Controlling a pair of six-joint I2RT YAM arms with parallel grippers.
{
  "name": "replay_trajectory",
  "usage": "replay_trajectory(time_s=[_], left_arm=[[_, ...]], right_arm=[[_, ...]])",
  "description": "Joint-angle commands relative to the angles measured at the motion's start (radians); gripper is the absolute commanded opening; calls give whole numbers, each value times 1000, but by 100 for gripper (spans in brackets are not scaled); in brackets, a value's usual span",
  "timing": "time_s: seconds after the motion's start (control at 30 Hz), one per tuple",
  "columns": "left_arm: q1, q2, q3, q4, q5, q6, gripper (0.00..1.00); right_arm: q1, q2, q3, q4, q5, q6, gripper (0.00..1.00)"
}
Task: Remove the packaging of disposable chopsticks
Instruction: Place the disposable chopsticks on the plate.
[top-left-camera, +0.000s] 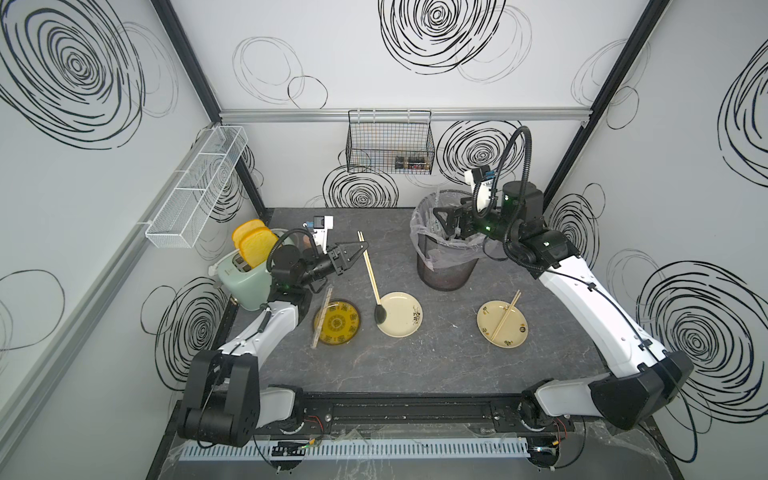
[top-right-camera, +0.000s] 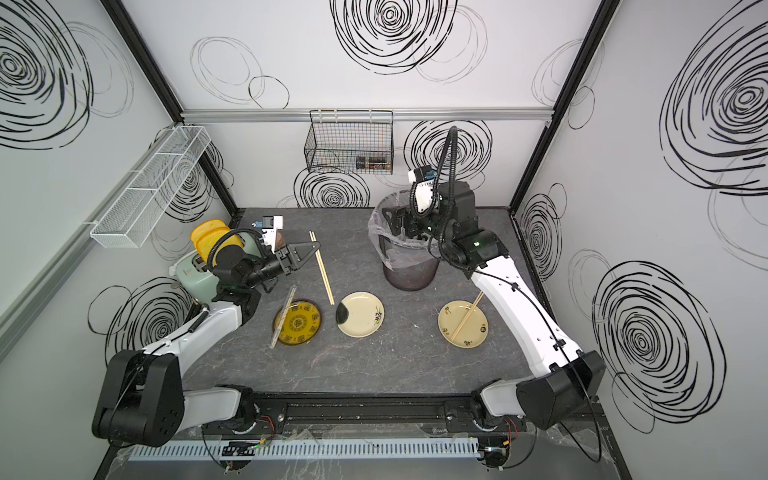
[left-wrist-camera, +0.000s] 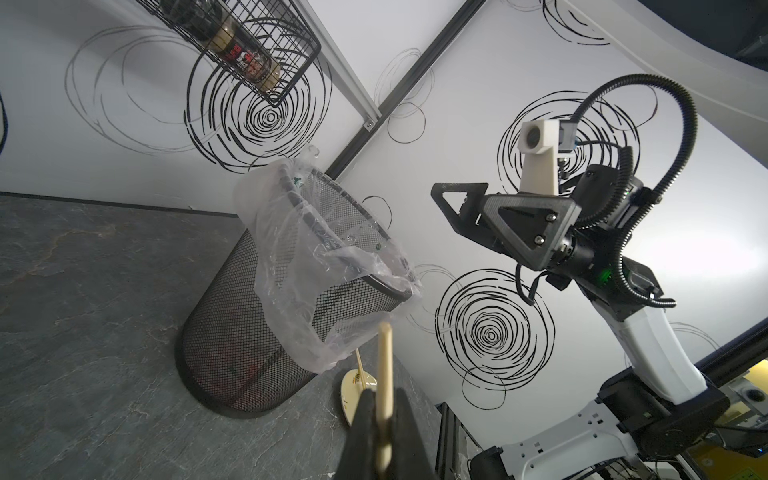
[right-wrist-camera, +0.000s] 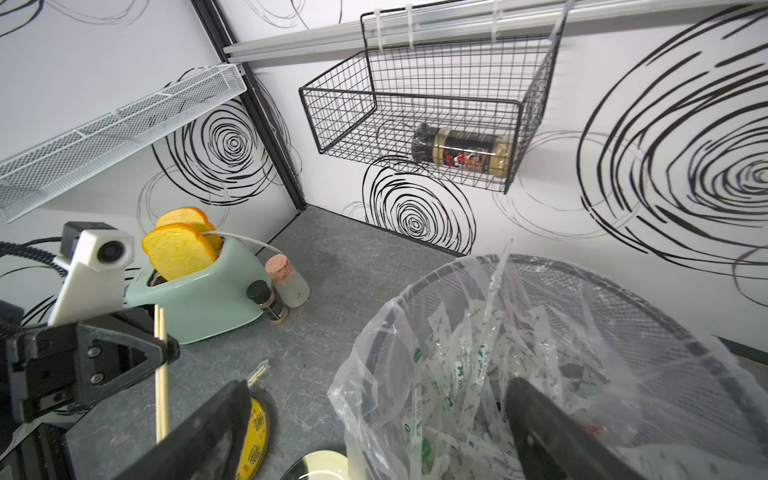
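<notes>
Bare: one chopstick pair (top-left-camera: 505, 316) on cream plate (top-left-camera: 514, 322); another pair (top-left-camera: 371, 276) pinched by left claw (top-left-camera: 365, 247). Right claw (top-left-camera: 441, 222) spread over bin (top-left-camera: 446, 274) holding sleeves (right-wrist-camera: 453, 361). Outstanding: one sleeved pair (top-left-camera: 323, 316).

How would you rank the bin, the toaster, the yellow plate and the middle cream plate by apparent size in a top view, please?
1. Bin
2. Toaster, partly hidden
3. Yellow plate and middle cream plate look alike, so I would not rank them.

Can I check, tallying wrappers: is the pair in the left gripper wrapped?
No, the chopsticks in the shut left gripper are bare, uncovered wood.
</notes>
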Motion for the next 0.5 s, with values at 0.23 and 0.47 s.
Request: replay_trajectory(time_s=[0.23, 0.47], left_arm=[[-14, -26, 35, 5, 8, 34, 0], [-17, -17, 34, 31, 17, 8, 0]], right_arm=[[115, -4, -85, 72, 24, 2, 98], [141, -9, -120, 73, 16, 7, 98]])
